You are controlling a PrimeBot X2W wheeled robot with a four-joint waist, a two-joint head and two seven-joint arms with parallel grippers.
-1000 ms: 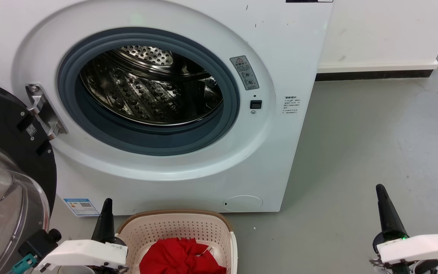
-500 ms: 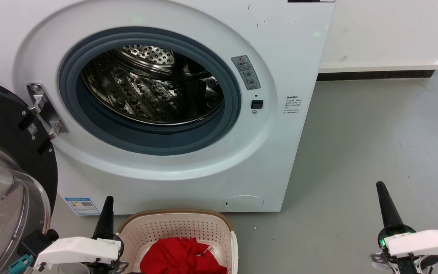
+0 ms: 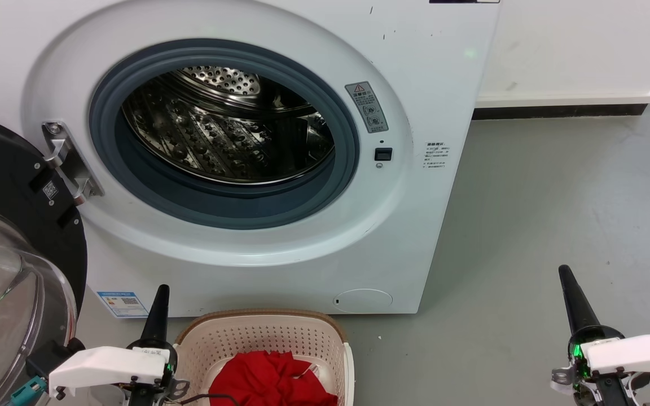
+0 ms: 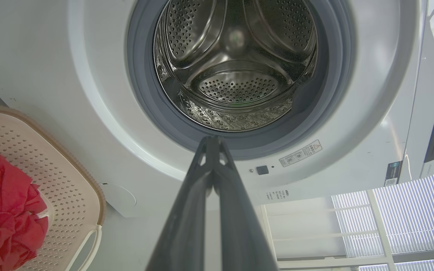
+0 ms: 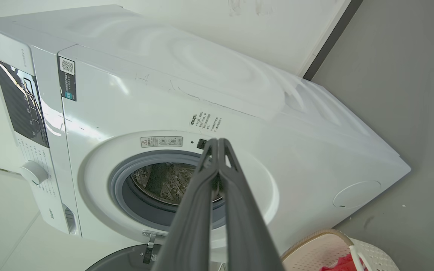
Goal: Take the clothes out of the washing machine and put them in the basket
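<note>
The washing machine (image 3: 280,270) stands with its door (image 3: 9,186) swung open to the left. The left edge of the head view cuts the door off, so only part of the black frame and the bulging glass show. The steel drum (image 3: 218,141) is bare metal as far as can be seen, though its near lower part is hidden behind the grey rim (image 3: 105,169) of the porthole. The print on the warning sticker (image 3: 367,106) is too small to read. On the floor (image 3: 528,225) just in front of the machine stands the basket (image 3: 263,338), and the clothes (image 3: 268,380) lie bunched inside it as a red heap. The bottom edge cuts off the near half of both, and the heap covers part of the basket's floor. The left gripper (image 3: 161,293) hangs just left of the basket with its fingers pressed together and pinching nothing. Whether its white body touches the brown rim cannot be told. The right gripper (image 3: 569,287) is well off to the right over bare floor, its fingers also pressed together and empty. From the left wrist the fingers (image 4: 187,226) point at the lower rim of the porthole. The head view crops the machine's top, but from the right wrist the control panel (image 5: 21,101) shows, its markings blurred.
</note>
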